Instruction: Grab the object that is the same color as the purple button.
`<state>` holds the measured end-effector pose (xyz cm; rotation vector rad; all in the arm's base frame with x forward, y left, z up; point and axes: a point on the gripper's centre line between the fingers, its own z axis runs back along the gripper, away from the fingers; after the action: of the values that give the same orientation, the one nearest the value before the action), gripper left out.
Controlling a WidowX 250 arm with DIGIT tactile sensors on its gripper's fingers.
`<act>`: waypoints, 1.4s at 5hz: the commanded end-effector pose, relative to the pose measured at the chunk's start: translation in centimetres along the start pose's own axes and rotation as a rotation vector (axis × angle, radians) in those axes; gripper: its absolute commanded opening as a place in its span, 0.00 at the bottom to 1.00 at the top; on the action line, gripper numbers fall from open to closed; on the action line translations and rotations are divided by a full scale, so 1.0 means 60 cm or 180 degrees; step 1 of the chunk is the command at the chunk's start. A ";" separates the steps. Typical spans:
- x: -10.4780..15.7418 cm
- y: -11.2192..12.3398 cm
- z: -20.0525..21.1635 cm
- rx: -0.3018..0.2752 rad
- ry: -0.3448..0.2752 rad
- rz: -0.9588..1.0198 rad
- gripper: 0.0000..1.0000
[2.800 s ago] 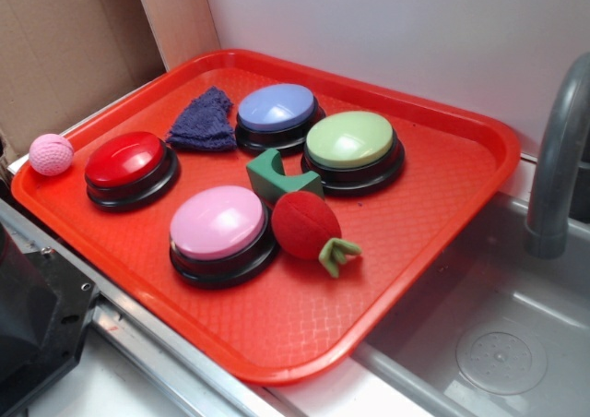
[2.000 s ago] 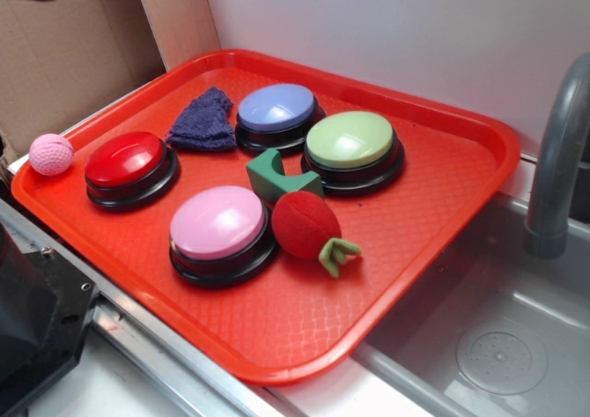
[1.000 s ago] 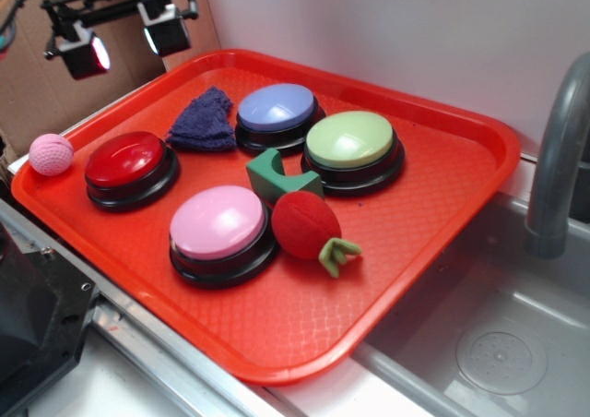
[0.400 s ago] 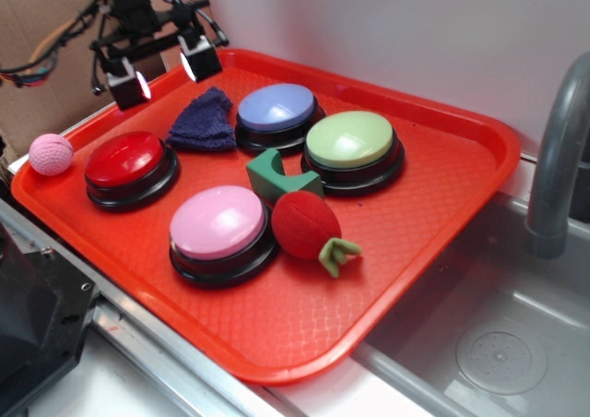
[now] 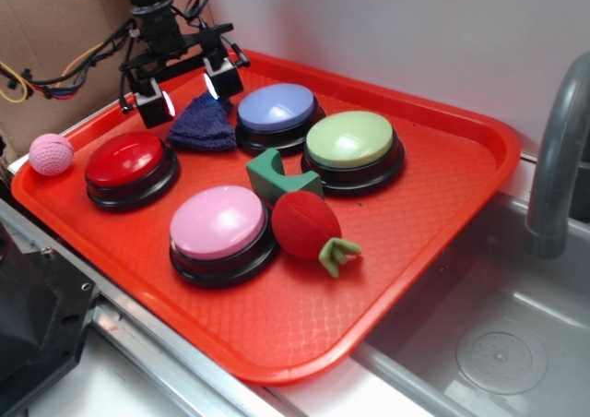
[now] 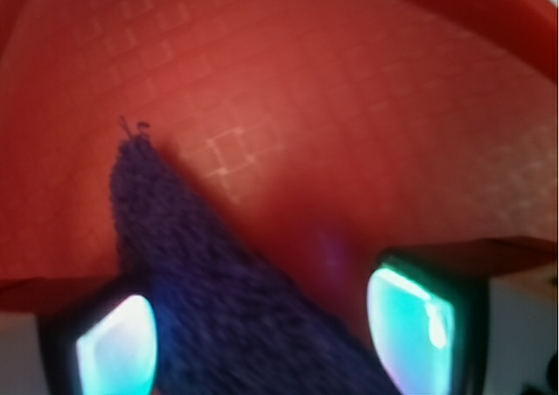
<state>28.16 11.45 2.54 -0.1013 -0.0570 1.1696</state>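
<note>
1. Hovering over the cloth, our gripper (image 5: pixel 187 94) has its jaws spread wide and empty; the two fingertips (image 5: pixel 152 109) sit on either side of the cloth's upper tip, above it as far as we can tell.
2. In the wrist view the purple-blue knitted cloth (image 6: pixel 218 299) runs up between the two lit pads (image 6: pixel 118 351), nearer the left one, not yet pinched.
3. The cloth (image 5: pixel 203 126) lies flat on the red tray (image 5: pixel 304 334), just beside the purple button (image 5: pixel 277 108) and near the red button (image 5: pixel 127 159).
4. Progress, our read: approach done, target lined up; descent, closing and lifting are left. Nothing grabbed yet.
5. Count, buttons: four, namely purple, red, green button (image 5: pixel 352 140) and pink button (image 5: pixel 218 223).
6. Count, soft items: one knitted cloth, one pink crocheted ball (image 5: pixel 51 154) at the tray's left edge, one red plush radish-like toy (image 5: pixel 309 225).
7. Count, other: one green block (image 5: pixel 270 175), one tray, one grey faucet (image 5: pixel 558 159) over the sink (image 5: pixel 498 343).
</note>
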 end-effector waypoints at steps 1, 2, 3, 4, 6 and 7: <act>0.000 -0.021 0.005 -0.0150 -0.0074 -0.0144 1.00; -0.005 -0.025 -0.003 -0.0120 -0.0042 -0.0179 1.00; -0.007 -0.023 -0.005 -0.0034 -0.0106 -0.0135 0.45; -0.006 -0.023 0.000 -0.0054 -0.0143 -0.0121 0.13; -0.004 -0.013 0.001 0.0008 -0.0150 -0.0203 0.00; -0.003 -0.010 0.015 0.0012 -0.0213 -0.0269 0.00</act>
<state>28.73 10.65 1.77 -0.0397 -0.0506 1.0975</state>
